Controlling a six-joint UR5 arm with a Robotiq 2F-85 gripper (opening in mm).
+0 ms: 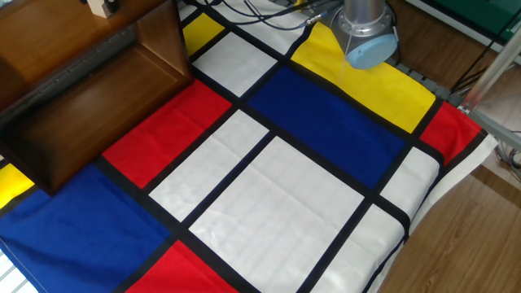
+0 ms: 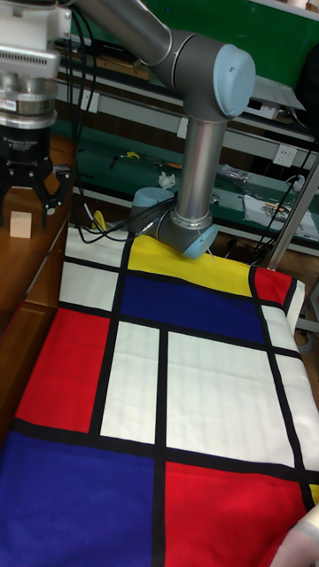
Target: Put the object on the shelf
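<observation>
Gripper (image 2: pixel 27 199) hangs over the shelf (image 1: pixel 81 89) at the table's far left corner, fingers (image 2: pixel 46 200) spread wide with the cube between their tips. In the tall fixed view the black fingers point down, one on each side of the cube.

The cube (image 2: pixel 20 225) sits on the shelf's top board, between the tips of the open fingers, apart from them as far as the tall fixed view shows. In the fixed view the cube (image 1: pixel 99 7) is at the very top edge of the picture, partly cropped, with a bit of dark gripper beside it; contact can't be judged there.

Shelf is dark brown wood: flat top board, a lower board, and an upright side panel facing the cloth. It stands along the left edge of the table, partly on the cloth.

Table is covered by a cloth (image 1: pixel 269 187) with red, blue, yellow and white blocks split by black lines. No loose items on the cloth.

Lower arm joint hangs at the far edge of the table over a yellow block, grey column with a light blue cap. In the tall fixed view the arm (image 2: pixel 190 115) rises from the lower joint, bends at a blue-capped joint and reaches left toward the shelf. Black cables (image 2: pixel 97 232) lie near the lower joint at the far edge.
</observation>
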